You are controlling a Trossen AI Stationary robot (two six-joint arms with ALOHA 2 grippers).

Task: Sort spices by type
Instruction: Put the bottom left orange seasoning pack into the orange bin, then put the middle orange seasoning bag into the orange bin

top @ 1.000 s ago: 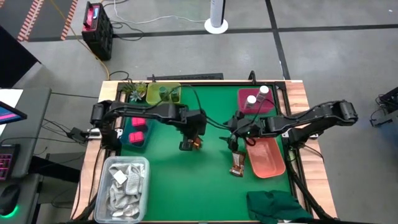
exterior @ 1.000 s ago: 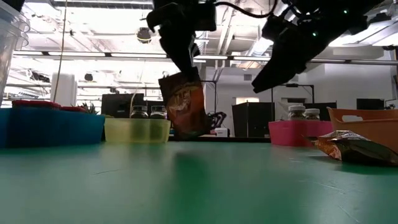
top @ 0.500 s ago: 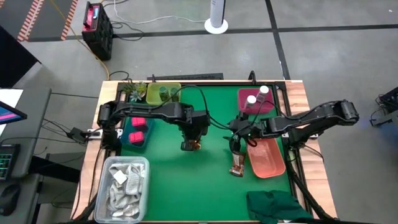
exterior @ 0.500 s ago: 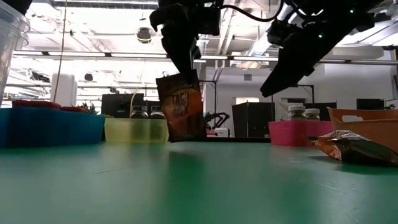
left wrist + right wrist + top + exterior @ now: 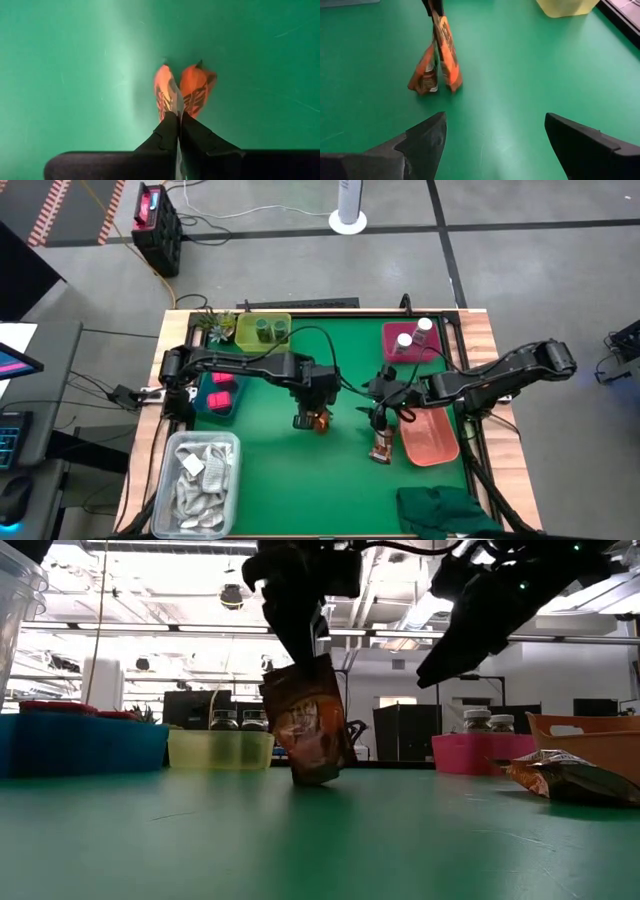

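The left gripper (image 5: 311, 408) hangs over the middle of the green table (image 5: 270, 470), its fingers (image 5: 167, 132) clenched on the top edge of a brown sachet (image 5: 310, 725) whose bottom touches the mat. The right gripper (image 5: 385, 402) hovers just to the right with its fingers (image 5: 422, 137) spread wide, holding nothing. A second sachet (image 5: 381, 445) lies flat beside the orange tray (image 5: 430, 442). Two white-capped bottles (image 5: 413, 333) stand in the pink bin (image 5: 395, 355) at the far right, two green jars (image 5: 270, 329) in the yellow bin (image 5: 245, 332) at the far left.

brown sachet (image 5: 312, 730) lower, tilted, nearer mat (image 5: 320, 840)
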